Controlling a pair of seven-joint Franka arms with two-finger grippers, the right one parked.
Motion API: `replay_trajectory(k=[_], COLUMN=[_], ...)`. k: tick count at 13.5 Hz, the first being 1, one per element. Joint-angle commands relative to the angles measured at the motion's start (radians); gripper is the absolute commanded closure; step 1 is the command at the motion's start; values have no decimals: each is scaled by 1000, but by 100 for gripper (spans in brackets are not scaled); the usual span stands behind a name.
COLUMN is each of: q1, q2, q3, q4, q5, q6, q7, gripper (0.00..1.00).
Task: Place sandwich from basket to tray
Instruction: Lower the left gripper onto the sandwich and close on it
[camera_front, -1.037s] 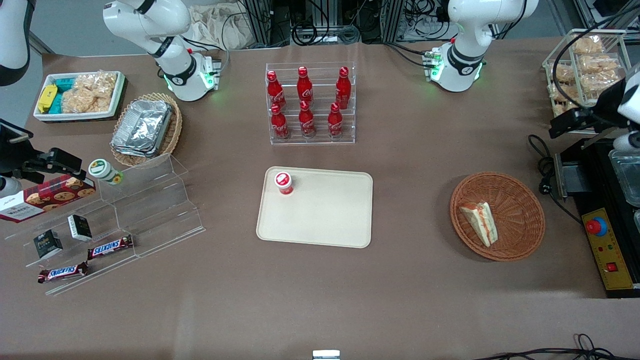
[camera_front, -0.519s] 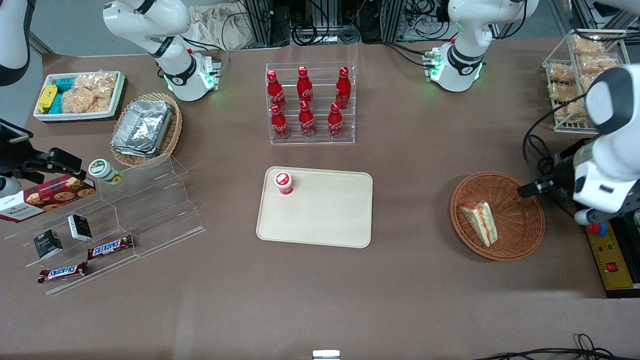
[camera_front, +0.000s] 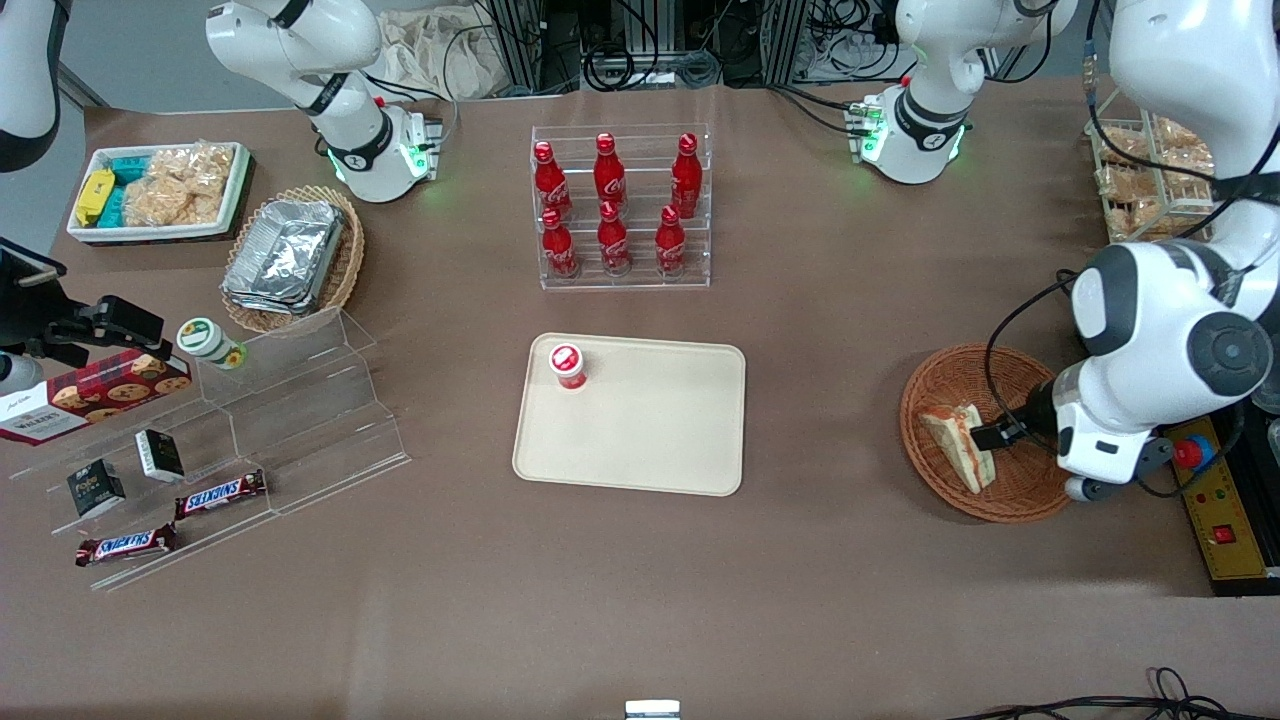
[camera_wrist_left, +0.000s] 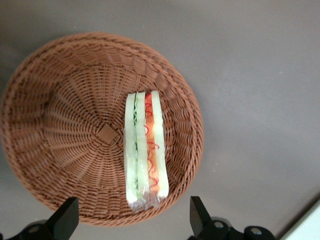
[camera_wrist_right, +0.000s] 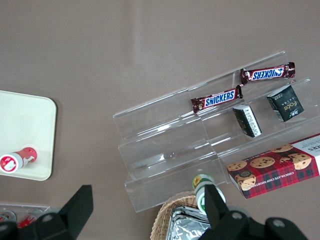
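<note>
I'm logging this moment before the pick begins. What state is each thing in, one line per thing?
sandwich: lying in the basket on its edge, ungrasped.
basket: upright on the table, holding only the sandwich.
tray: flat on the table, bearing only a small red-capped bottle.
red-capped bottle: standing on the tray's corner.
gripper: open, over the basket, fingers clear of the sandwich.

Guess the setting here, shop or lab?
Probably a lab mock-up of a snack shop: Coca-Cola bottles in a clear rack, Snickers bars on acrylic steps, cabling at the table's edge. The left pincer hovers open over the sandwich in its basket.
</note>
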Motion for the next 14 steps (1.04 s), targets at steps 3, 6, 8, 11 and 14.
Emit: replay_trajectory(k=[3, 6, 8, 11, 14], q1=[-4, -4, -4, -3, -1], q2=[76, 112, 121, 98, 12], q3=[-2, -4, -4, -2, -2], q4=[-35, -58, -66, -67, -46], q5=[40, 42, 52, 52, 72], q6=[102, 145, 144, 115, 47], q7=[-54, -54, -53, -43, -36], gripper=[0, 0, 21, 75, 99])
